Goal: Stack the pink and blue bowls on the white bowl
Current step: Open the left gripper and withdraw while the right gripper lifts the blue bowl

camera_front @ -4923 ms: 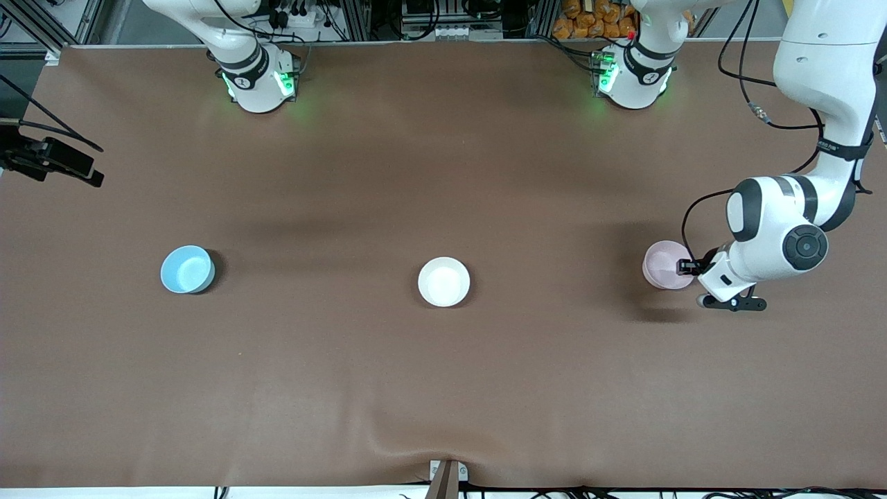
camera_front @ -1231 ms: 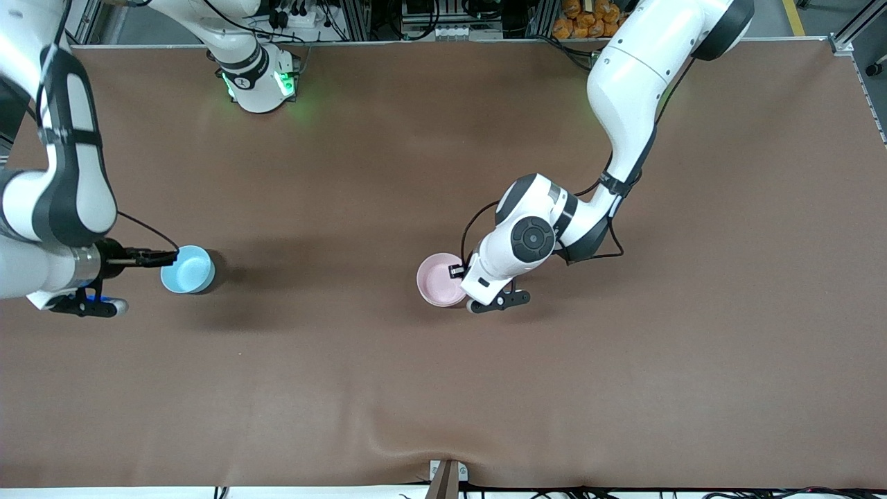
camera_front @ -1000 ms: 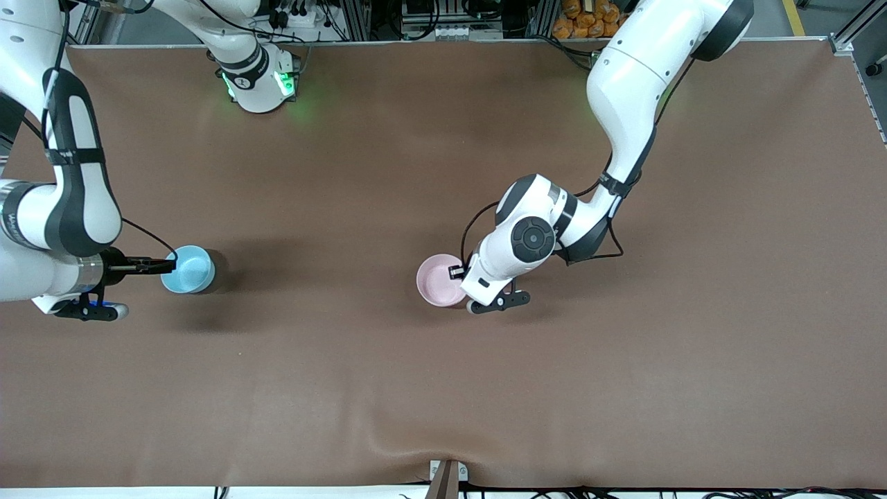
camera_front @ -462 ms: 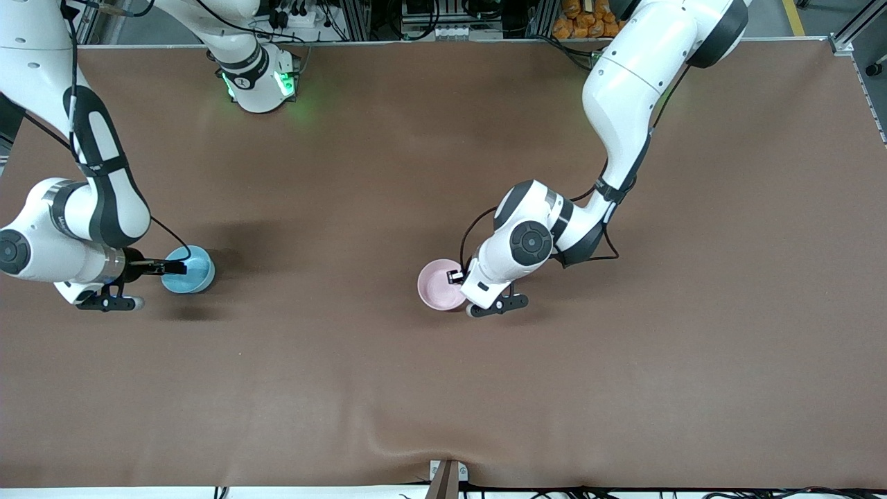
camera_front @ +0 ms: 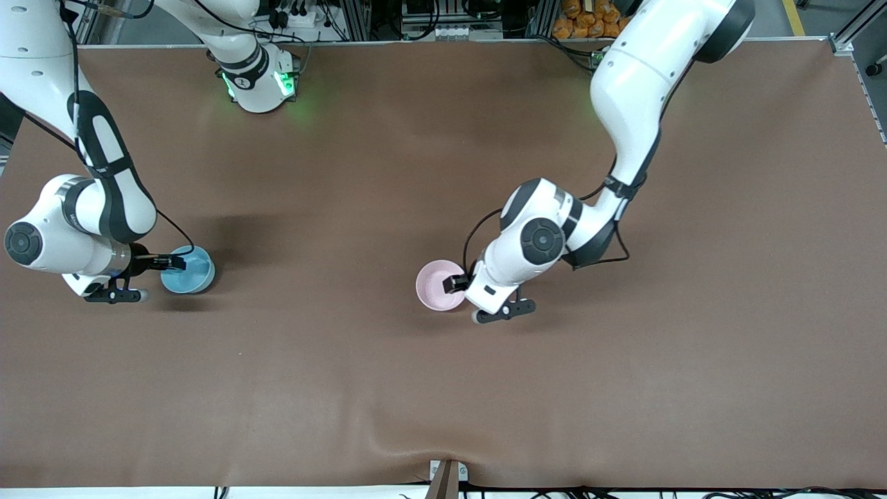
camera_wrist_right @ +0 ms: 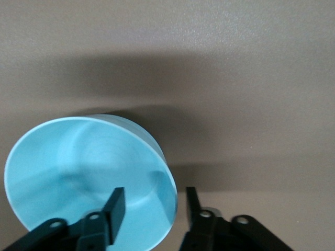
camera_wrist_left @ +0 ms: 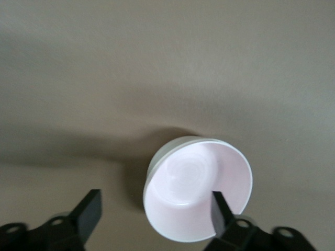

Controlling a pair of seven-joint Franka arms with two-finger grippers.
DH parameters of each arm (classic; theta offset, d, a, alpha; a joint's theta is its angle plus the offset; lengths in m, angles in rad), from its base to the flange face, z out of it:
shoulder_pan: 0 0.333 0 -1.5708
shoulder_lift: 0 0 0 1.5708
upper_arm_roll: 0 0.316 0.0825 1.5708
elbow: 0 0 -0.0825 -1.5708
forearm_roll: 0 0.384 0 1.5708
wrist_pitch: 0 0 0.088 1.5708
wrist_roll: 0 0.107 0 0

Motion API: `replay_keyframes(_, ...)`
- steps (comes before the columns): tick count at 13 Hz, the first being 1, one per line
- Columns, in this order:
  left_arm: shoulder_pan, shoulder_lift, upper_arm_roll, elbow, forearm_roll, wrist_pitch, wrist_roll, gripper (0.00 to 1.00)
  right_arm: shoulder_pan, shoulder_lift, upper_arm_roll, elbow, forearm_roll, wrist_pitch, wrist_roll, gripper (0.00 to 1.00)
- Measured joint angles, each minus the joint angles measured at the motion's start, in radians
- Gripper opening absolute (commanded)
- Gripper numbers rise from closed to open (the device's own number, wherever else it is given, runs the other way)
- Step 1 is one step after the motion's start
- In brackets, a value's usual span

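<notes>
The pink bowl (camera_front: 436, 285) sits nested in the white bowl (camera_wrist_left: 157, 159) at the middle of the table (camera_front: 443, 388); in the left wrist view the white bowl shows only as a thin pale band of wall around the pink one. Both stand upright, mouths up. Being round, they have no long axis. The pink bowl is smooth and glossy, with faint concentric rings on its floor.

The left gripper (camera_front: 457, 283) is above the pink bowl's rim, on the side toward the left arm's end of the table. Its fingers are spread wide: one black finger (camera_wrist_left: 219, 210) is above the bowl, clear of the wall, the other stands well apart outside the stack (no squeeze on the rim).

The blue bowl (camera_front: 188, 269) rests on the table toward the right arm's end, level with the stack and well apart from it. It is upright, mouth up, round, glossy sky-blue, with a flat floor and steep wall.

The right gripper (camera_front: 173, 263) straddles the blue bowl's rim: one finger (camera_wrist_right: 116, 206) inside, one outside. The pads do not press the wall yet. The table cover is a matte brown sheet with a slight wrinkle at its near edge.
</notes>
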Motion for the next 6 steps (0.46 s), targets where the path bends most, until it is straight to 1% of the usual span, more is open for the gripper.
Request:
replay_keyframes(3,0.067,-0.095,0.030,0.008,0.017,-0.114,0.002,1.00,-0.002,0.001,0.000,-0.001,0.001,0.002,0.000,0.00)
replay_keyframes(6,0.155,-0.184,0.031,0.009,0.092,-0.220,0.023,1.00,-0.001,-0.011,0.009,0.006,0.003,-0.002,-0.011,0.00)
